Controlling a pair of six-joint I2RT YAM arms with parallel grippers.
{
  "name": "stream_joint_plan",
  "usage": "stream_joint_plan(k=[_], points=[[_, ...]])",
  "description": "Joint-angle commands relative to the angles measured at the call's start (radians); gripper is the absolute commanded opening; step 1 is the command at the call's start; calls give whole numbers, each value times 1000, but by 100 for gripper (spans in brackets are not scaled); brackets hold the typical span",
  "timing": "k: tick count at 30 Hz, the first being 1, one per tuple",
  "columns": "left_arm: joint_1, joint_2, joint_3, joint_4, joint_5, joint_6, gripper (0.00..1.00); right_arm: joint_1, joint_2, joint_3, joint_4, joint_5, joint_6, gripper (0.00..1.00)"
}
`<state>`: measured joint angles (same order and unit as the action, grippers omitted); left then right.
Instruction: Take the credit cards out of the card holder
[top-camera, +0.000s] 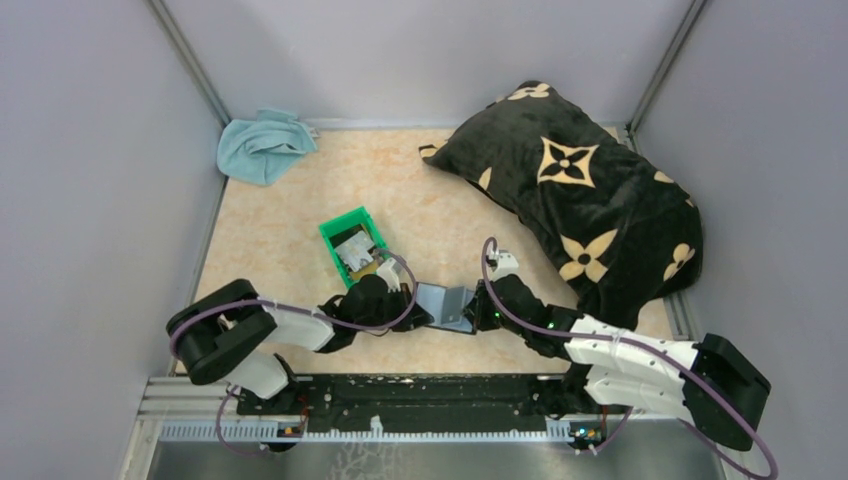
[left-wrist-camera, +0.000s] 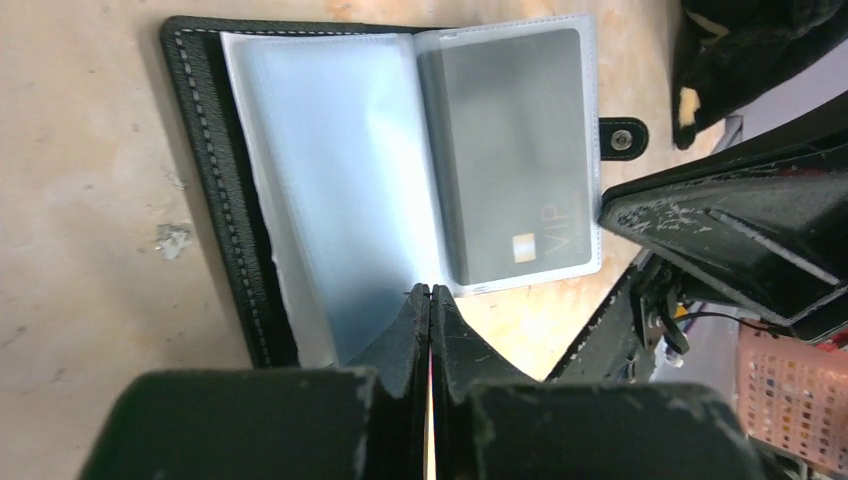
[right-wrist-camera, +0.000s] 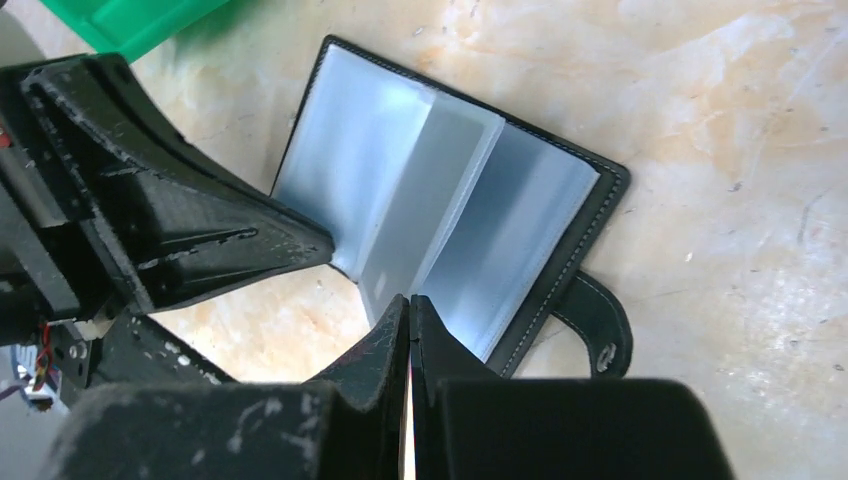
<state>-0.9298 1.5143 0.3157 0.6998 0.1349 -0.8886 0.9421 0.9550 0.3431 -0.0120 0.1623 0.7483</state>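
Left wrist view looks down on the flat black stitched folding card holder (left-wrist-camera: 215, 180), lying open on the pale marbled surface (left-wrist-camera: 90, 200) with its clear plastic sleeves fanned out. One grey rectangular credit card (left-wrist-camera: 515, 160) marked VIP sits inside the right-hand sleeve. The sleeve beside it looks empty.

The left jaws are clenched tight, tips touching the sleeves' near edge by the fold. Whether a thin sheet is nipped between them I cannot tell. The right jaws are likewise clenched, tips against a raised sleeve leaf, and a pinch there is equally unclear.

Top external view puts the holder between the left arm (top-camera: 300, 325) and right arm (top-camera: 620, 350). It lies near the front edge, just beside a small green plastic bin (top-camera: 340, 225) holding pale flat pieces (top-camera: 355, 250), likely cards.

The task looks partly done, and the step in hand seems to be spreading the leaves to reach the grey card. Next, one arm should pin the holder while the other loosens, finds the card's exposed edge and draws it out along the sleeve.

Both arms meet close together over the holder, so room there is tight. A snap tab (left-wrist-camera: 622, 137) juts from its outer edge. Bare surface lies beyond, while a black plush pillow with tan flowers (top-camera: 590, 190) crowds the right.
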Motion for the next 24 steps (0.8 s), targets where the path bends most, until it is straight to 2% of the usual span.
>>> stream_joint_plan(k=[1,8,13,16,24], points=[[-4,-43,6,-121,-63,63,0,-42,-8,46,18,7,-35,0],[14,-84,-2,-159,-81,75,0,-116,-1,33,50,-52,-64,0],[23,-159,18,-262,-139,121,0,-172,17,38,48,-87,-102,0],[30,-180,40,-319,-203,158,0,-172,29,29,80,-122,-97,14],[92,-133,71,-391,-197,191,0,-172,9,-1,108,-144,-70,22]])
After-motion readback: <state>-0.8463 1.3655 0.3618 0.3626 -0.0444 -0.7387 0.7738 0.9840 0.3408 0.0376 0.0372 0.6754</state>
